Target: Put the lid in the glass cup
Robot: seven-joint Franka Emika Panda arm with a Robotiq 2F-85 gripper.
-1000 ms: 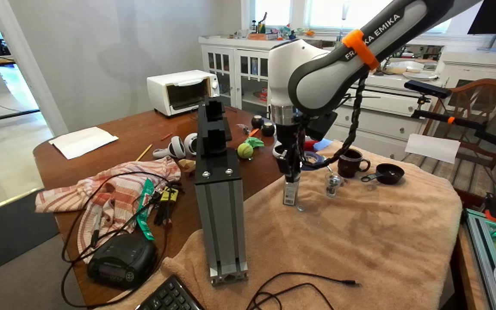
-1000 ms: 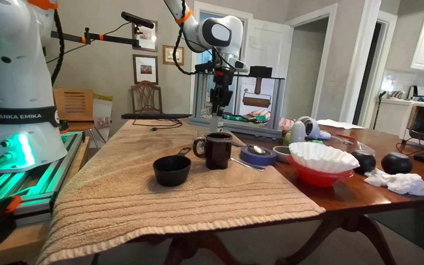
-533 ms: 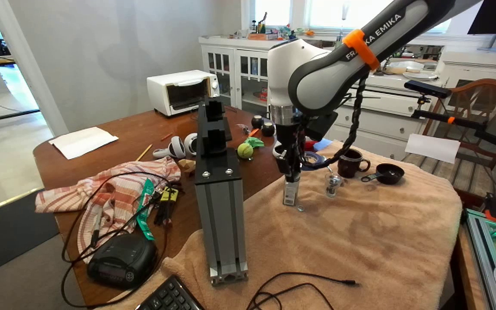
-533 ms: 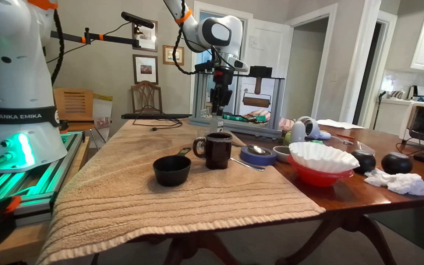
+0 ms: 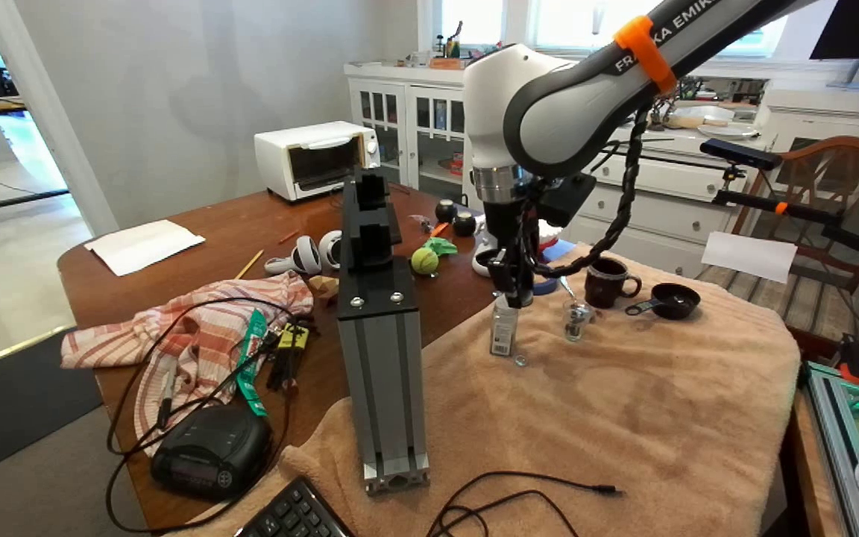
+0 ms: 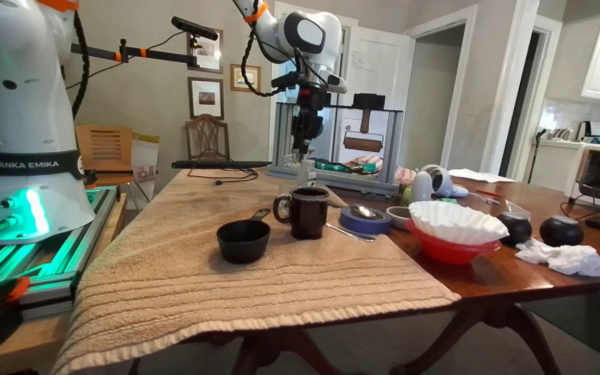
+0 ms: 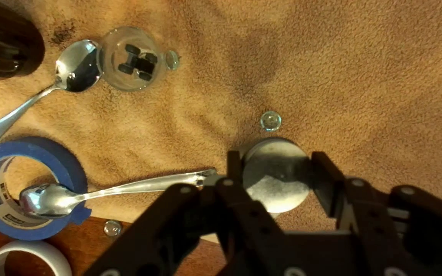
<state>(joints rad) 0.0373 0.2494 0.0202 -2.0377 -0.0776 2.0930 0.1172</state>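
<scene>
The glass cup (image 5: 576, 322) stands on the tan towel in front of the black mug. In the wrist view the cup (image 7: 131, 74) is at the upper left, with a small black wheeled object inside. My gripper (image 5: 520, 301) is above and slightly to one side of a clear labelled jar (image 5: 504, 334); the gripper (image 6: 301, 152) and jar (image 6: 308, 176) also show in the other exterior picture. In the wrist view the round silvery lid (image 7: 276, 184) sits between both fingertips, touching them. There the jar is mostly hidden beneath the lid.
Beside the cup are the black mug (image 5: 605, 287), a spoon (image 7: 76, 69) and a clear bead (image 7: 171, 60). Another bead (image 7: 271, 121) lies by the jar. A black measuring cup (image 5: 675, 300), blue tape roll (image 7: 69, 168) and metal frame (image 5: 383, 388) stand around.
My gripper has risen off the jar and shifted a little sideways, rightward in an exterior view. The jar's top shows now, where the fingers covered it before. The jar and glass cup have not moved.
</scene>
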